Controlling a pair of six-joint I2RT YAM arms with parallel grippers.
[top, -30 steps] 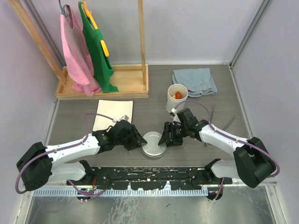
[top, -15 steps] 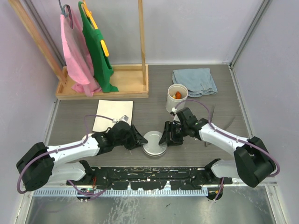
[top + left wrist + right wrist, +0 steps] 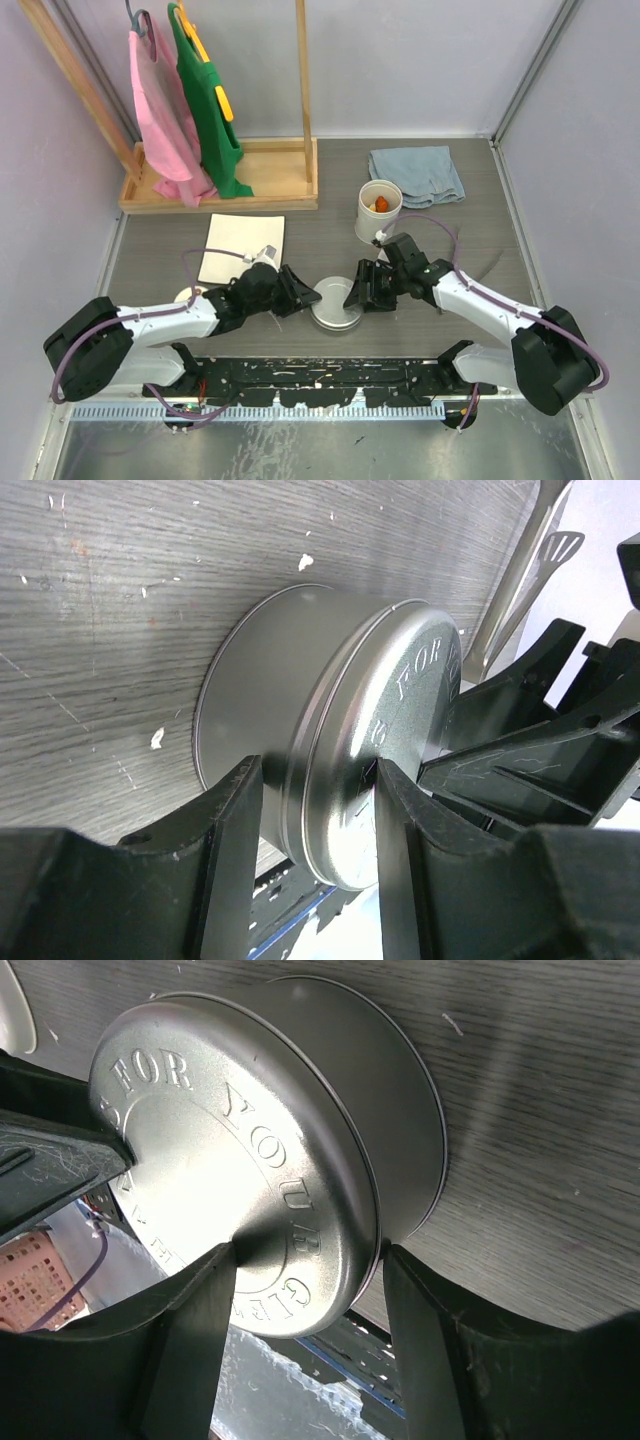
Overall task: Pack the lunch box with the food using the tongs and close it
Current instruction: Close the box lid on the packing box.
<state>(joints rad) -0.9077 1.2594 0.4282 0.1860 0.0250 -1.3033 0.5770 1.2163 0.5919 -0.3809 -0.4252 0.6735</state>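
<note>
The lunch box's steel tin [image 3: 333,306] stands near the table's front with its embossed flat lid [image 3: 220,1150] on it. My left gripper [image 3: 299,300] closes on the tin's left edge [image 3: 318,772], one finger by the wall and the other on the lid's face. From the right, my right gripper [image 3: 357,294] closes on the lid's rim [image 3: 310,1252], one finger on top and one at the rim. The white tub [image 3: 378,210] stands open behind, with orange food [image 3: 380,204] inside. The tongs [image 3: 520,580] lie beyond the tin.
A white square plate [image 3: 243,247] lies behind my left arm. A blue cloth [image 3: 417,175] is at the back right, and a wooden rack [image 3: 225,185] with pink and green garments at the back left. A white round thing [image 3: 187,295] peeks out beside my left arm.
My left arm has moved slightly to the right. The tin has shifted a little to the right. The right gripper's jaws have widened slightly on the lid.
</note>
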